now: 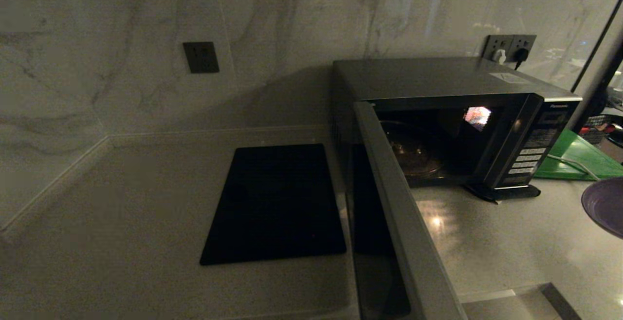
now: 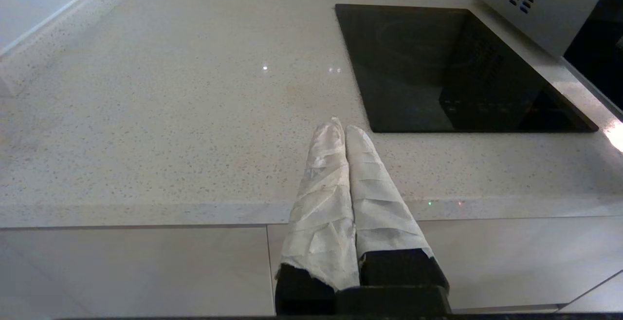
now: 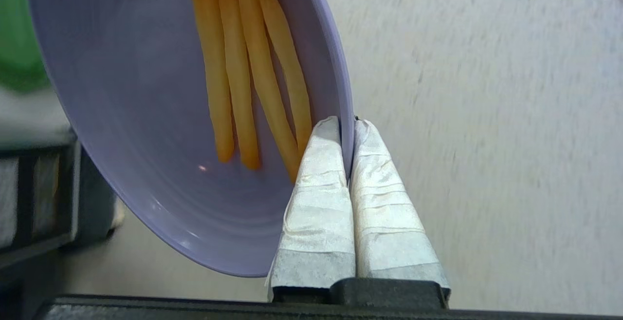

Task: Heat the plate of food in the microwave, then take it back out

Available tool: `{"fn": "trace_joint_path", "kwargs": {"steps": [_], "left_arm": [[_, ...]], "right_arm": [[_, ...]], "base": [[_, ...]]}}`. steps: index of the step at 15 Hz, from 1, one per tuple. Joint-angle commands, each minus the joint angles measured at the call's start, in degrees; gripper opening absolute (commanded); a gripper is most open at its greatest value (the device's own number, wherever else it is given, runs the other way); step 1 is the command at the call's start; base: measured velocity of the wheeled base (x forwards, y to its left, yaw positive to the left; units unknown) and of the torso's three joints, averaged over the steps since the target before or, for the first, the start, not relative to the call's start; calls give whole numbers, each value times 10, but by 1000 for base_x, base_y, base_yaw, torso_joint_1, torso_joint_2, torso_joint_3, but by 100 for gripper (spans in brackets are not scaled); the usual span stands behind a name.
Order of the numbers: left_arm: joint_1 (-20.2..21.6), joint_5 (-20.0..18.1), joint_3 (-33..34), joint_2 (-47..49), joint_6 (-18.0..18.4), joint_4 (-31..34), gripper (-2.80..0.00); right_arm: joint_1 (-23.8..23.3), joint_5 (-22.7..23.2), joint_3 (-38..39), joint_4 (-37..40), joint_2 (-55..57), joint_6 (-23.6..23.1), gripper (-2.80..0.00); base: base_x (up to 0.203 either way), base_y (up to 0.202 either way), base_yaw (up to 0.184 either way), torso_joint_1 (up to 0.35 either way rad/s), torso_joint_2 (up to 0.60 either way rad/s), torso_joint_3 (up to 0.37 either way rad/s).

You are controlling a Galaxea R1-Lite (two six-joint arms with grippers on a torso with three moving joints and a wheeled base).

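Right end effector pinches the rim of the plate of food, seen at right edge of head view, right of the open microwave. Plate looks stiff, probably light and slick; fries could slide. Left end effector pressed together, idle over the worktop.

Dim light falls on a marble-veined wall bearing a dark socket plate; below, a pale speckled worktop, with perhaps a window beyond.
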Motion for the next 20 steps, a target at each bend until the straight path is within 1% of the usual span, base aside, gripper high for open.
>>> {"fn": "trace_joint_path", "kwargs": {"steps": [1, 3, 5, 7, 10, 12, 16, 20], "left_arm": [[0, 0, 0, 1, 0, 0, -280], [0, 0, 0, 1, 0, 0, -280], [0, 0, 0, 1, 0, 0, -280], [0, 0, 0, 1, 0, 0, -280], [0, 0, 0, 1, 0, 0, -280], [0, 0, 0, 1, 0, 0, -280], [0, 0, 0, 1, 0, 0, -280], [0, 0, 0, 1, 0, 0, -280]], "right_arm": [[-19, 9, -21, 0, 64, -1, -280], [-31, 26, -28, -5, 94, -12, -280], [-44, 55, -31, -9, 118, -16, -280], [-50, 67, -33, -9, 136, -16, -280], [-61, 70, -43, -13, 161, -18, -280], [-71, 70, -46, -23, 181, -31, -280], [-87, 71, -55, -36, 212, -38, -280], [-90, 78, -58, -37, 221, -39, -280]], "base": [[0, 0, 0, 0, 0, 0], [0, 0, 0, 0, 0, 0], [0, 0, 0, 0, 0, 0], [0, 0, 0, 0, 0, 0], [0, 0, 0, 0, 0, 0], [0, 0, 0, 0, 0, 0], [0, 0, 0, 0, 0, 0], [0, 0, 0, 0, 0, 0]]}}
